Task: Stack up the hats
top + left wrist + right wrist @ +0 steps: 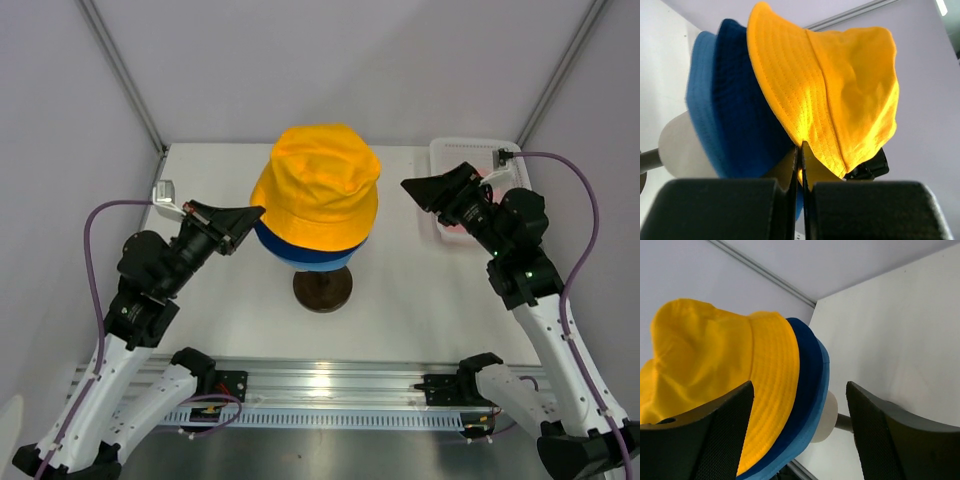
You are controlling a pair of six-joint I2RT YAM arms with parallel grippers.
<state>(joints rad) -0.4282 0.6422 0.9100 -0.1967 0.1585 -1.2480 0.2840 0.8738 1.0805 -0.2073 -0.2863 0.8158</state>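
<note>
The yellow-orange hat (318, 185) sits on top of the navy hat (288, 243) and the light blue hat (322, 263) on the mannequin head. My left gripper (258, 211) is at the yellow hat's left brim. In the left wrist view its jaws (802, 150) are pressed together on the edge of the yellow brim (840, 85), with the navy hat (740, 100) and light blue hat (700, 90) behind. My right gripper (408, 186) is open and empty just right of the stack (705, 355). The pink hat (452, 228) lies in the basket, mostly hidden by my right arm.
The cream mannequin head (677, 145) stands on a dark round base (322, 288) at the table's middle. The white mesh basket (440, 150) is at the back right corner. A metal rail (320, 385) runs along the near edge.
</note>
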